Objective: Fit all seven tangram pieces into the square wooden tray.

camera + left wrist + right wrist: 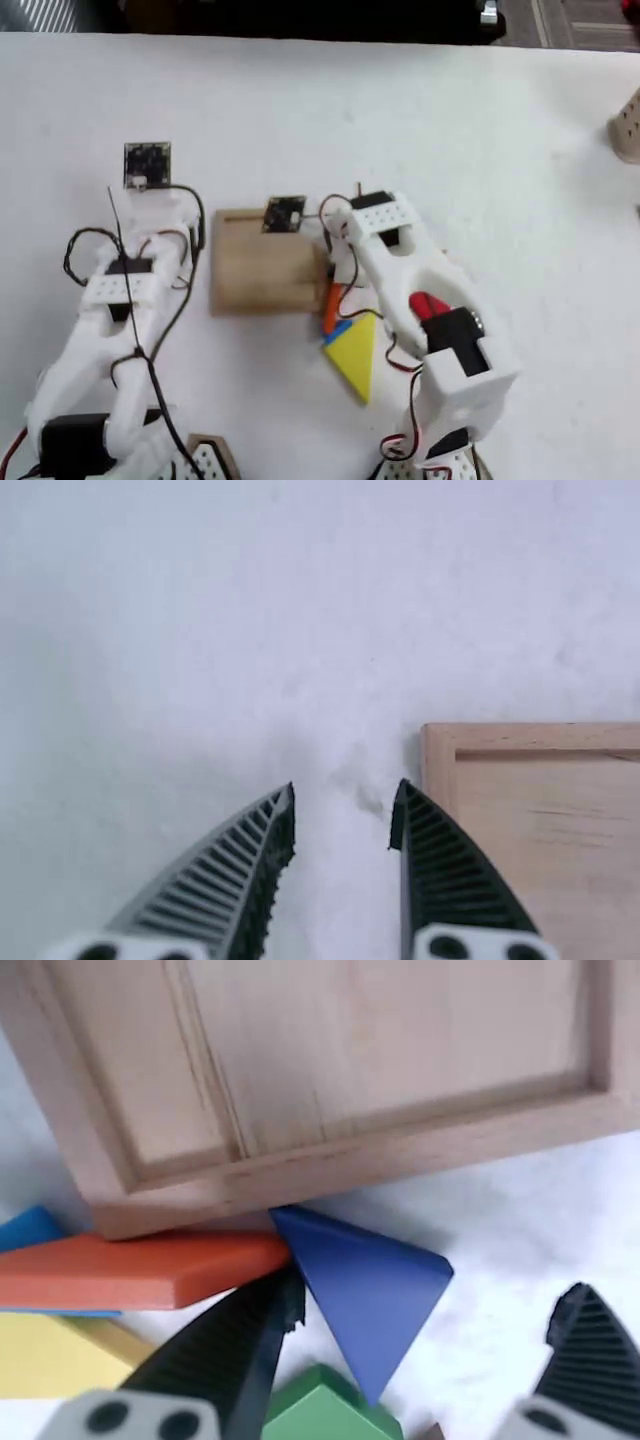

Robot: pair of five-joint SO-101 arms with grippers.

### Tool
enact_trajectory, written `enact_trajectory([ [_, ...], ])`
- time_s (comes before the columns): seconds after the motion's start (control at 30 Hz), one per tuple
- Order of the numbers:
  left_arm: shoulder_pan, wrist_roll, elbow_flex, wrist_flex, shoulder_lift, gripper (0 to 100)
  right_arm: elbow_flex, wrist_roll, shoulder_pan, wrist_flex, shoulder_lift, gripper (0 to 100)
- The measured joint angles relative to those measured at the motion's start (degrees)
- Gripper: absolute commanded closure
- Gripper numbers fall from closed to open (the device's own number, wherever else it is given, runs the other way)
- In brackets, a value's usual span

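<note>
The square wooden tray [255, 270] is lying flat on the white tabletop [480, 130] between the two arms. It is showing pale, lightly grained wood, a raised rim all round and a faint seam running across its floor.

The tangram pieces are bunching just outside the tray, on the side facing the right arm. A flat orange piece [130, 1268] is lying along the tray's outer wall and touching it. A dark blue triangle [365, 1285] is pointing one corner into that same wall right beside the orange piece. A small light blue piece [30, 1228] is peeking out next to the orange one, also close against the tray. A big yellow triangle [358, 350] is sitting farther out from the tray than the orange piece, and a green piece [320, 1405] is lying beyond the blue triangle, away from the tray.

The right gripper [432, 1305] is hanging over this cluster with its fingers spread wide on either side of the blue triangle, one dark fingertip sitting just by the orange piece's tip; it is gripping nothing.

The left gripper [342, 815] is hovering over bare tabletop just off a corner of the tray, fingers parted and holding nothing.
</note>
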Motion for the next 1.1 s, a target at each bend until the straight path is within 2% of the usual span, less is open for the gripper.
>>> enact_trajectory([
  [0.13, 0.0, 0.0, 0.0, 0.0, 0.0, 82, 0.1, -5.5, 1.7, -3.4, 0.1, 74.0],
  [0.27, 0.0, 0.0, 0.0, 0.0, 0.0, 82, 0.1, -7.5, 2.0, -4.5, 0.1, 74.3],
  [0.53, 0.0, 0.0, 0.0, 0.0, 0.0, 83, 0.1, -6.9, 2.0, -4.5, 0.1, 64.2],
  [0.7, 0.0, 0.0, 0.0, 0.0, 0.0, 83, 0.1, -4.5, 1.9, -4.5, 0.1, 67.5],
  [0.9, 0.0, 0.0, 0.0, 0.0, 0.0, 82, 0.1, -1.4, 1.0, -4.6, 0.1, 78.7],
  [1.1, 1.1, 0.0, 0.0, 0.0, 0.0, 82, 0.1, -1.1, 0.8, -4.6, 0.1, 79.4],
])
